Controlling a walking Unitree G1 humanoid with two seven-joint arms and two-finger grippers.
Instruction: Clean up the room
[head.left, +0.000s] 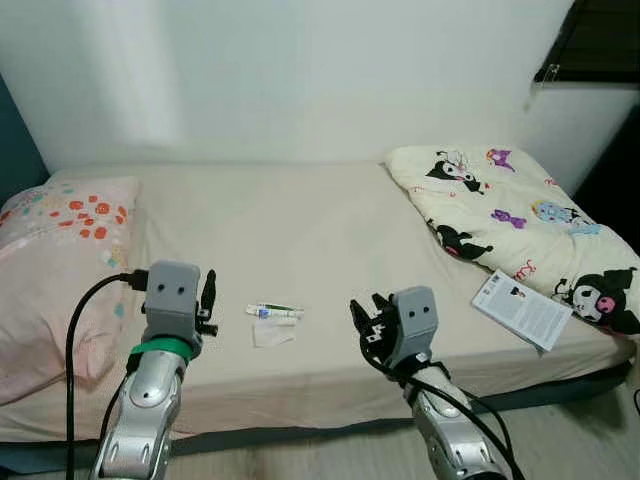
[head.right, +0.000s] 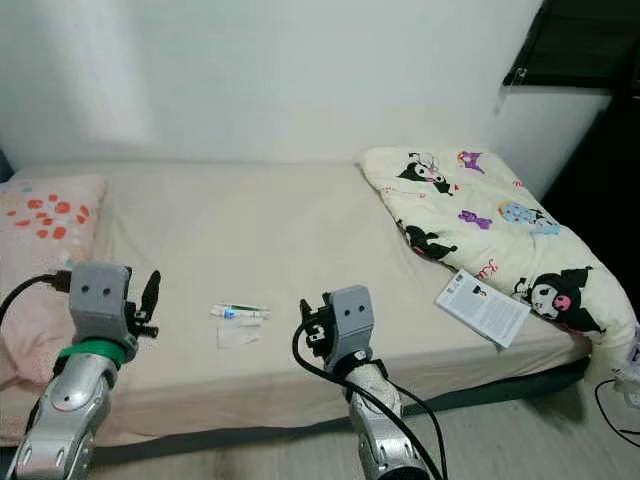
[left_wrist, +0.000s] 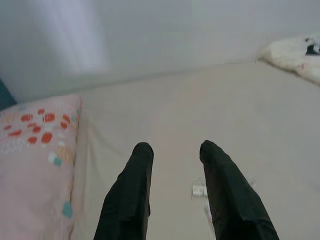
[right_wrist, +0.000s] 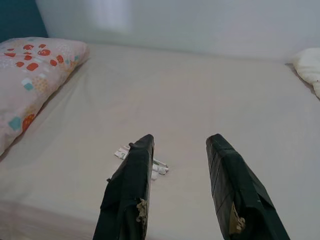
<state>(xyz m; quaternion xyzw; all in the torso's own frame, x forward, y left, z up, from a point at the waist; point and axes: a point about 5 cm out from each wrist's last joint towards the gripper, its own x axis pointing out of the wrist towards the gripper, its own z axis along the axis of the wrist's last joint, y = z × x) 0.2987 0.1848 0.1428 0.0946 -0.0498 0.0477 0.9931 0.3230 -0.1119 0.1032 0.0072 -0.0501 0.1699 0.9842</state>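
We're hovering both grippers, left (head.left: 208, 300) and right (head.left: 366, 322), fingers apart and empty, over the bed (head.left: 330, 230), eyeing the light, stiff tube (head.left: 274, 311); we'd pinch it mid-body.

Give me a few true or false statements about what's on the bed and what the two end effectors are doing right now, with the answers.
1. A small tube lies on the mattress between the two arms. True.
2. The left end effector is shut on the tube. False: it is open and holds nothing.
3. A booklet lies near the bed's front edge, beside the cartoon-print blanket. True.
4. The pink pillow lies on the robot's right. False: it is on the left.
5. The right end effector is open, above the mattress. True.
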